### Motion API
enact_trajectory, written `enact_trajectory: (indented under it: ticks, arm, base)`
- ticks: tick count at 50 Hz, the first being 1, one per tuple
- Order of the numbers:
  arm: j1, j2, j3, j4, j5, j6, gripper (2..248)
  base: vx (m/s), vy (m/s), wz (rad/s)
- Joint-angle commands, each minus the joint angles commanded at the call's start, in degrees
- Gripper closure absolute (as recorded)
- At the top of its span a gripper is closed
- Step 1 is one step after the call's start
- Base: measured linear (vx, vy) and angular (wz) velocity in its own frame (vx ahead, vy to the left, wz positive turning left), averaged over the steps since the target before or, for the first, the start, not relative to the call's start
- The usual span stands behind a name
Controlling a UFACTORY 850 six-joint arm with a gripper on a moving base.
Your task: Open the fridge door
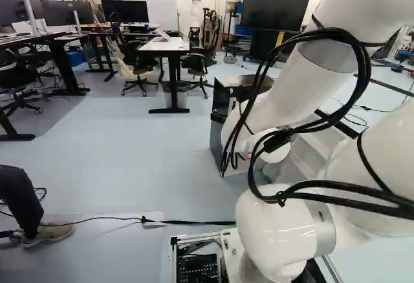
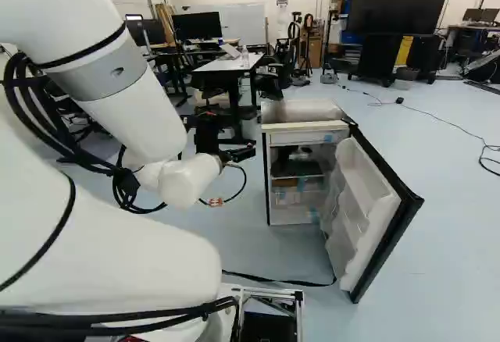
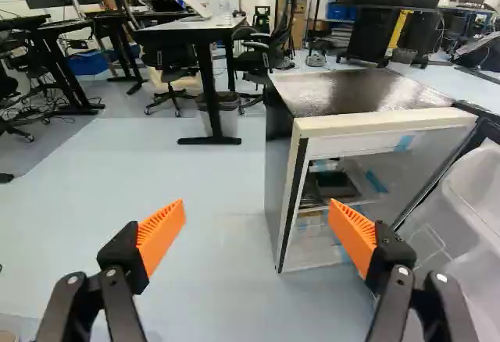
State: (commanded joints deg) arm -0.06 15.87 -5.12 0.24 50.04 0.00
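Pale blue floor [image 2: 453, 240] runs from our base [image 2: 298, 303] to its far edge below the wall, and the fridge [image 2: 301, 111] stands on it ahead of us, front opening facing our way. Its door [image 2: 363, 194] hangs from the opening's right upright edge in the right base view and is already swung wide, free edge toward us. We judge the opening all but done; what's left is a little widening, if we want any, and a clean exit.

Should we widen it, we do best to press on the inner face close to the free edge, well away from the hinge side, and follow the door's arc slowly. A hard straight shove could drag the whole fridge or crack the door bins [image 2: 348, 201]. A black cable [image 2: 281, 282] lies on the floor by the door's lower corner, so we mind it before driving.

Our tool [image 3: 258, 205] is spread wide, nothing between its orange pads [image 3: 353, 236], and hangs beside the fridge's left front edge. Backing straight out toward our base should spare that edge a knock.
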Motion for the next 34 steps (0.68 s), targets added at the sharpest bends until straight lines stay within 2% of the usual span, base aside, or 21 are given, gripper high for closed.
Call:
enact_trajectory:
  ticks: [34]
  arm:
    - [0.1, 0.1, 0.1, -0.2, 0.0, 0.0, 3]
  base:
    - [0.0, 0.0, 0.0]
